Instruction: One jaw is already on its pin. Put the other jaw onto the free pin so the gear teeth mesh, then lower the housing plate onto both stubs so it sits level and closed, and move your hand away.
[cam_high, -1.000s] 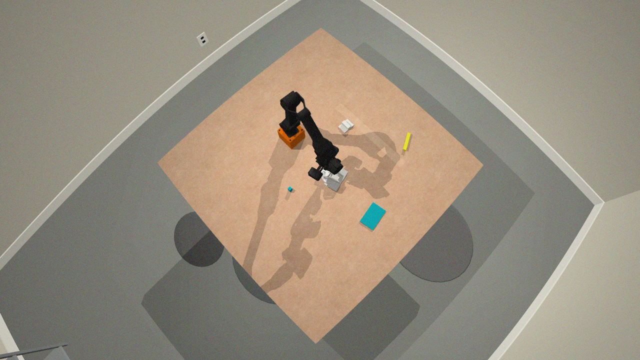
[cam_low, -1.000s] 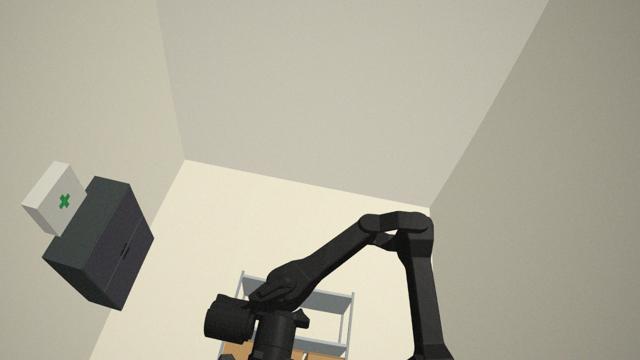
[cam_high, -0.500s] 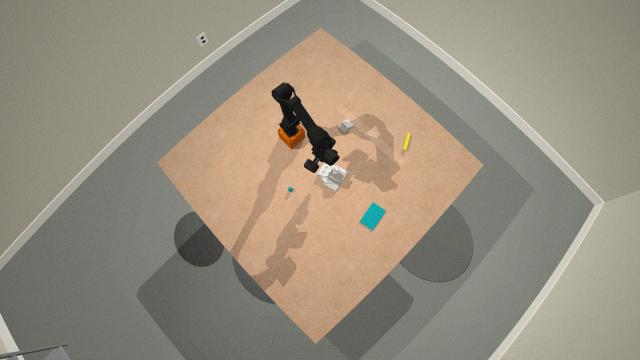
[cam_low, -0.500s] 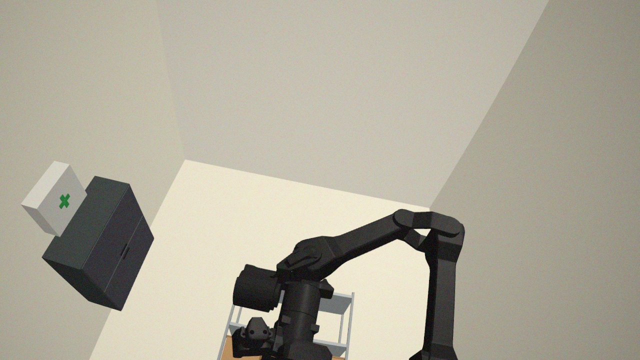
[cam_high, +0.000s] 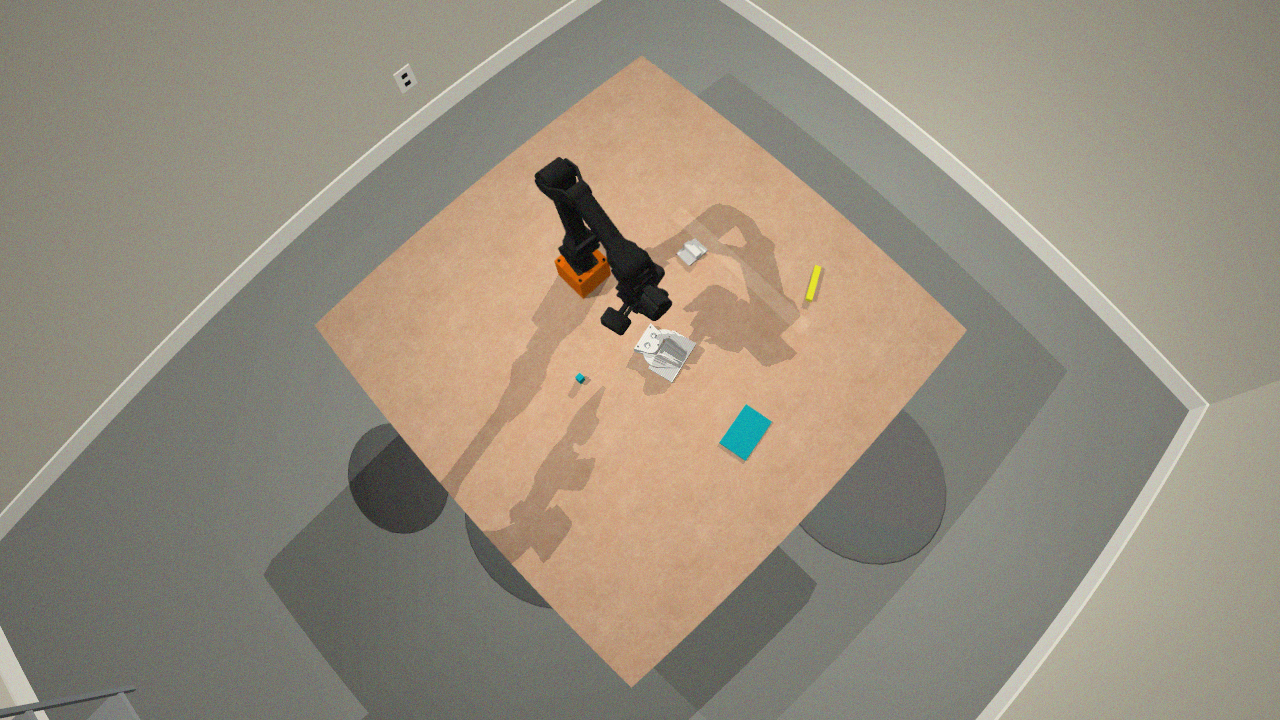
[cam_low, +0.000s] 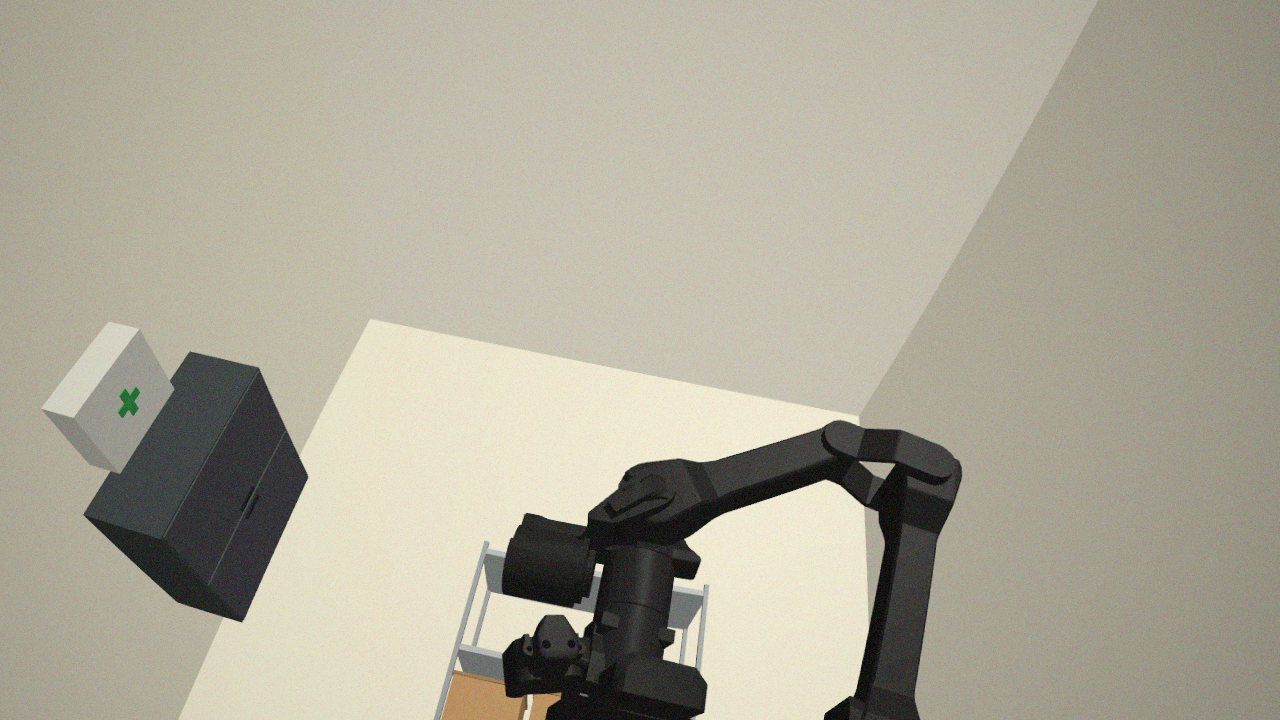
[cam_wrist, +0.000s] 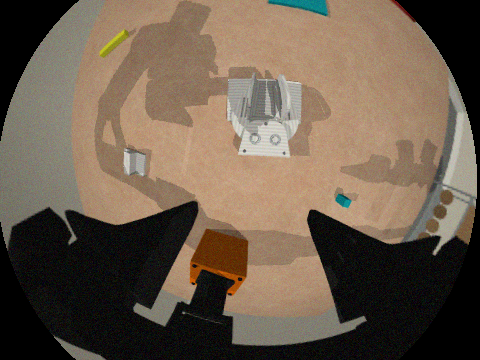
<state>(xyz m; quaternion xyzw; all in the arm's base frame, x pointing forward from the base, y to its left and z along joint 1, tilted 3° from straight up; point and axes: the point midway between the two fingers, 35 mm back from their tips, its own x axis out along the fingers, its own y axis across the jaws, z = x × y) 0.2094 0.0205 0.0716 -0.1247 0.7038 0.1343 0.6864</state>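
Observation:
The white gear-and-jaw assembly stands on its ribbed base (cam_high: 682, 363) (cam_wrist: 295, 92). Two tall curved jaws stand side by side on it: the left jaw (cam_wrist: 254, 95) and the right jaw (cam_wrist: 285, 95) in the wrist view. The white housing plate (cam_high: 645, 340) (cam_wrist: 264, 148) lies over their near ends, with two round stub ends showing through it. It looks level from above, but any small gap under it cannot be seen. The gear teeth and pins are hidden under the plate. My gripper (cam_high: 635, 312) (cam_wrist: 253, 212) is open and empty, raised above the table and clear of the assembly.
A small white stepped block (cam_high: 691, 251) (cam_wrist: 134, 162), a yellow bar (cam_high: 813, 282) (cam_wrist: 114, 44), a teal slab (cam_high: 745, 433) (cam_wrist: 301, 5) and a tiny teal cube (cam_high: 580, 377) (cam_wrist: 343, 200) lie around the assembly. My orange base (cam_high: 582, 274) (cam_wrist: 222, 254) stands behind.

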